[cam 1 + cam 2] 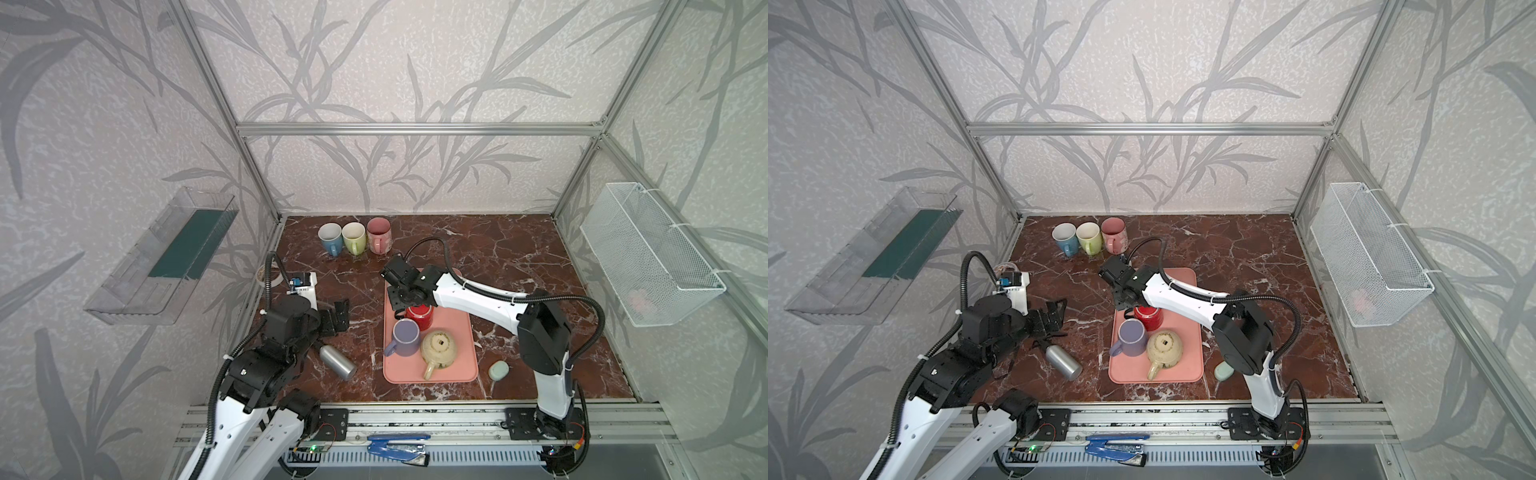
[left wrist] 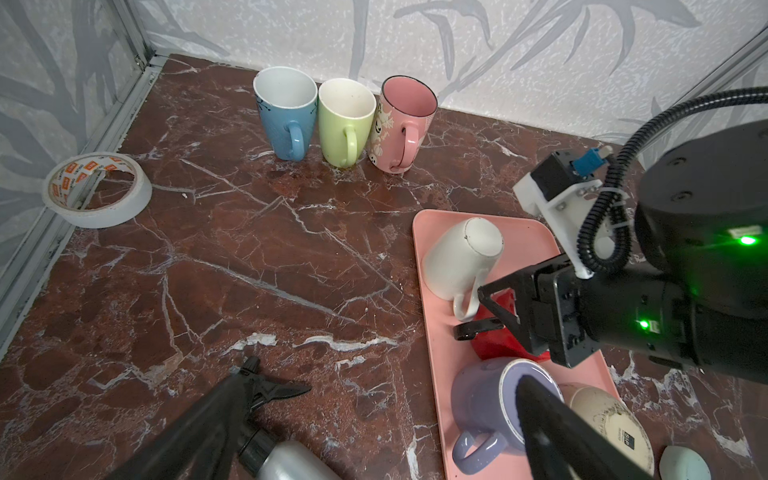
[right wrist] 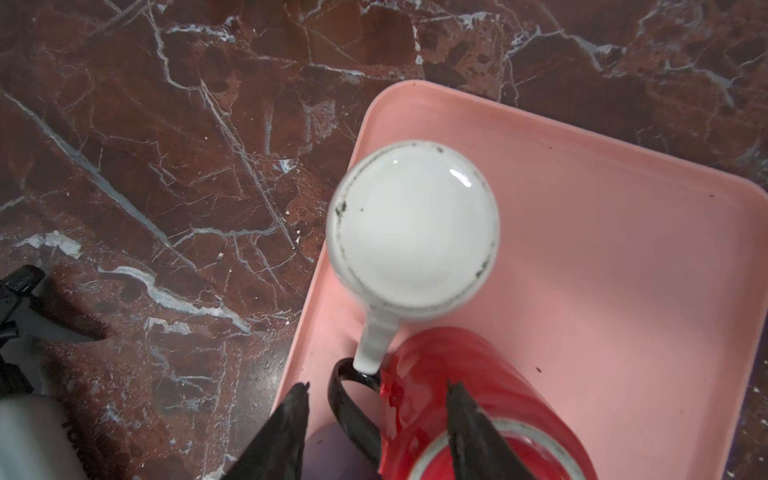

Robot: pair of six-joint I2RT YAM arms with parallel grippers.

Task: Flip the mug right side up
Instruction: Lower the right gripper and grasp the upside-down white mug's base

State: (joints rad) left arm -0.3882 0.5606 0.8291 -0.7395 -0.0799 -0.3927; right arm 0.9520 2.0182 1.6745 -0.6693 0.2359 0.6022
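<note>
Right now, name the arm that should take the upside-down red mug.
Right. The right gripper hangs over the red mug on the pink tray, jaws apart astride its handle; the left gripper sits off the tray, by the spray bottle.

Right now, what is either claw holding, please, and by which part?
Cannot tell: right claw straddles the red mug's black handle; left claw open, empty.

Red mug (image 3: 440, 357), black handle, stands upside down on the pink tray (image 3: 623, 249).
</note>
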